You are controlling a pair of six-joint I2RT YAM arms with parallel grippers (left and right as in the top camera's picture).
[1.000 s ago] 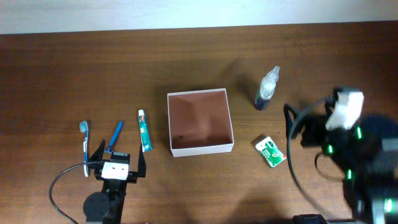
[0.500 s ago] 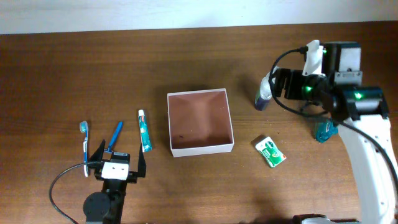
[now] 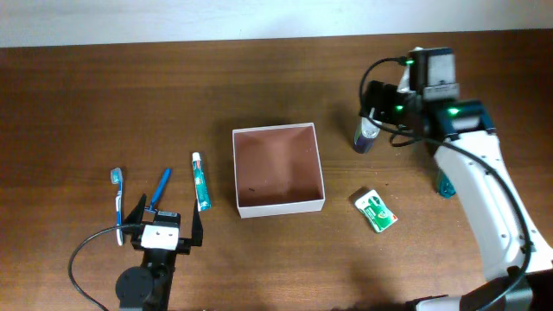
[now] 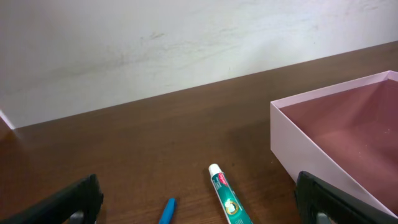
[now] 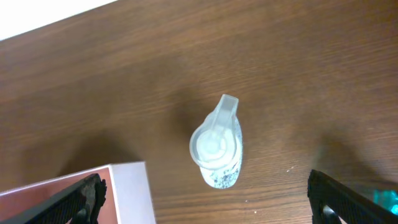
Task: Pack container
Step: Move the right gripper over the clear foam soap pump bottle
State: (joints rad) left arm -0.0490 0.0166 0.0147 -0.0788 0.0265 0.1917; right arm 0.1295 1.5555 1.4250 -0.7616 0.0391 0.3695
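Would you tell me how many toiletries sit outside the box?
6: a toothbrush, a blue stick and a toothpaste tube left of the box; a spray bottle, a green packet and a teal item, half hidden by the right arm, on its right.

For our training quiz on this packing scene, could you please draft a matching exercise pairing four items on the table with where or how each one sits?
Things:
1. container
2. toothpaste tube
3. spray bottle
4. green packet

Places or states:
A. standing upright, beyond the container's far right corner
B. lying flat, left of the container
C. open-topped, no toiletries inside
D. lying flat, off the container's near right corner

Pairs: 1-C, 2-B, 3-A, 4-D
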